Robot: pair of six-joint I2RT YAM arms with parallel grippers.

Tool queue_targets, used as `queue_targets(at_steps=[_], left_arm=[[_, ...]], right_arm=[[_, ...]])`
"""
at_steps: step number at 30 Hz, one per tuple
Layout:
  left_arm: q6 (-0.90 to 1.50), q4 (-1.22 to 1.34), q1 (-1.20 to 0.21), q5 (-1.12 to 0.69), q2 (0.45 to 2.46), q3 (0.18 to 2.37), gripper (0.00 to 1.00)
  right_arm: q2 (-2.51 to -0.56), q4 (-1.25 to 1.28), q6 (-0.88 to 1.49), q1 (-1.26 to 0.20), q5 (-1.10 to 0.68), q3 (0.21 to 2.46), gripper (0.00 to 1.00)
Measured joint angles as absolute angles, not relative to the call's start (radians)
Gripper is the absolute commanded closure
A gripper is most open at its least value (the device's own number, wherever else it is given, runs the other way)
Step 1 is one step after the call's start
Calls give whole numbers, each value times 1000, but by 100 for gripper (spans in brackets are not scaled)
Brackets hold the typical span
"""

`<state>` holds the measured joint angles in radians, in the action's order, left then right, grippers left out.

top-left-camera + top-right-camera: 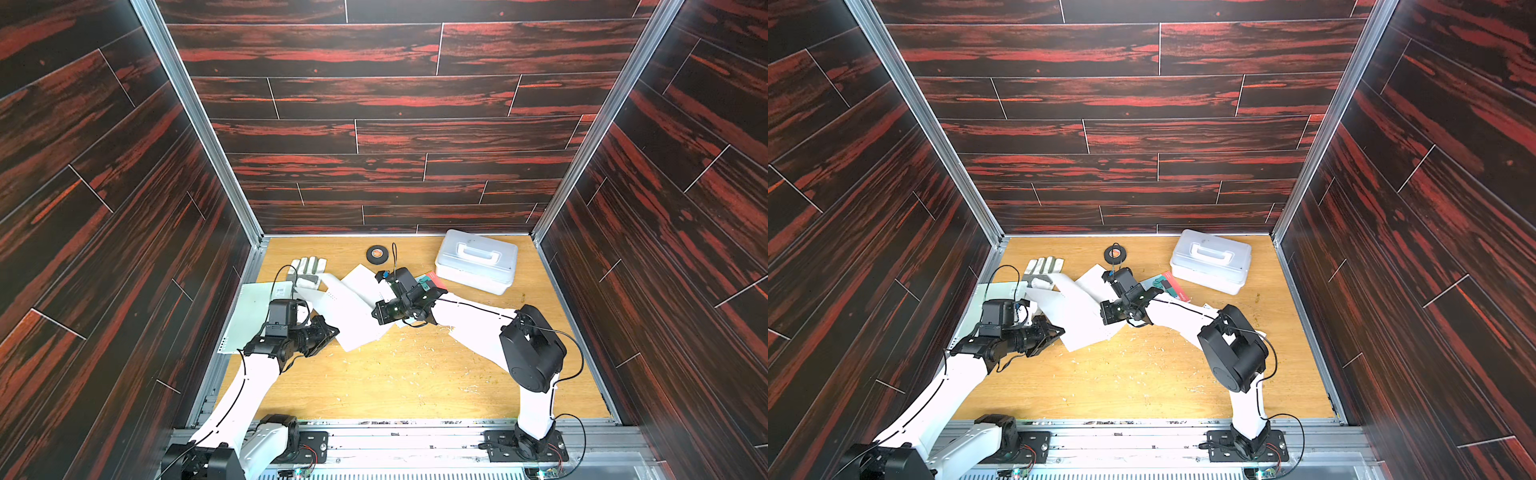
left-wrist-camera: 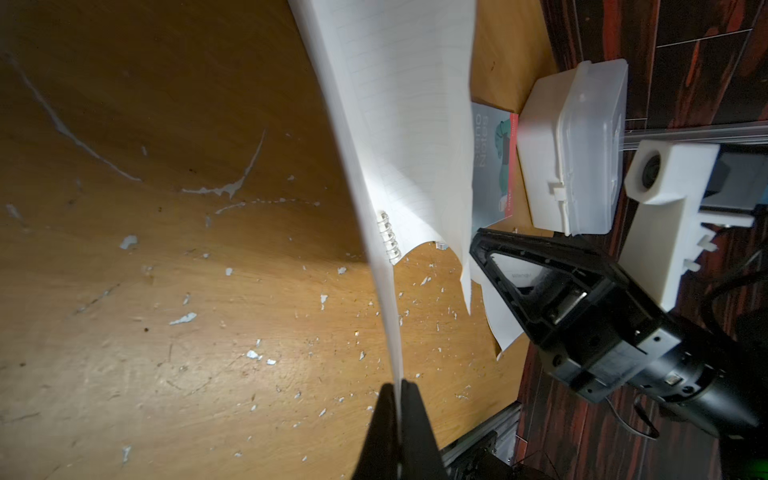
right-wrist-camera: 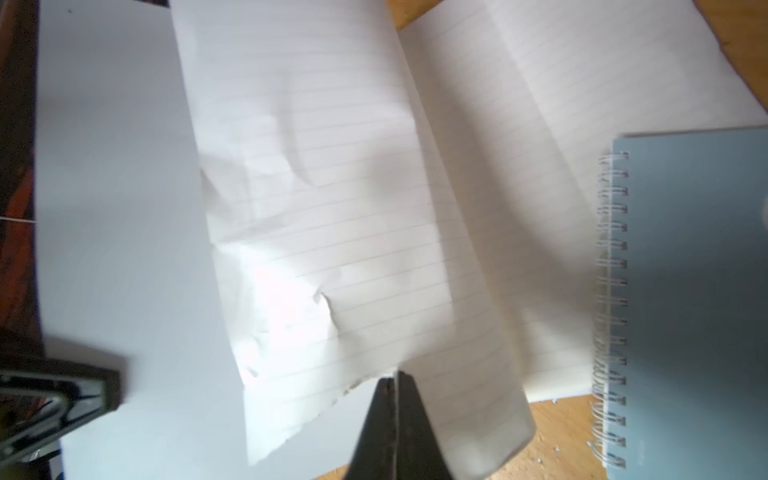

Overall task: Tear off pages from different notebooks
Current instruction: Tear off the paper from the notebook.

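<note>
Page (image 1: 353, 316), white and lined, hangs low over the table (image 1: 415, 374) near its middle, stretched between two claws. The left gripper (image 2: 401, 386) is clamped on one edge. The right gripper (image 3: 395, 376) has its jaws nearly together, with the opposite edge between them. Pulling the two apart could rip the sheet across its creases. Only the wrist views show a notebook (image 2: 388, 239) with a spiral coil beneath the sheet; both top views hide it.

Plastic box (image 1: 477, 261): bare tabletop (image 1: 395, 382) passable in front of it; tape roll (image 1: 377, 254), pages (image 1: 353, 307), glove (image 1: 307, 270) crowd its left.
</note>
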<state>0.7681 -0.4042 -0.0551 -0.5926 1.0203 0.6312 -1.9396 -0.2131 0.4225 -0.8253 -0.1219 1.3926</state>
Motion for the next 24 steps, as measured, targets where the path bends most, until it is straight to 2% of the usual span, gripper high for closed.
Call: queue_targets(at_steps=[2,5,19,24], left_arm=[[759,-415,-54,-587,1021,631,100],[755,-421,-53,-583,1021,631,100],[752,-417,-51,-584,1074,632,100],[751,-416,-51,-587,1075,632,100]], right_arm=[[-1940,-208,416,-825,-98,1383,63],[-1948,-193,413,-824,-70,1372,57],[-2043,-134,379,-825,24,1373,54],[-2072,-135,354,-825,120,1378,52]])
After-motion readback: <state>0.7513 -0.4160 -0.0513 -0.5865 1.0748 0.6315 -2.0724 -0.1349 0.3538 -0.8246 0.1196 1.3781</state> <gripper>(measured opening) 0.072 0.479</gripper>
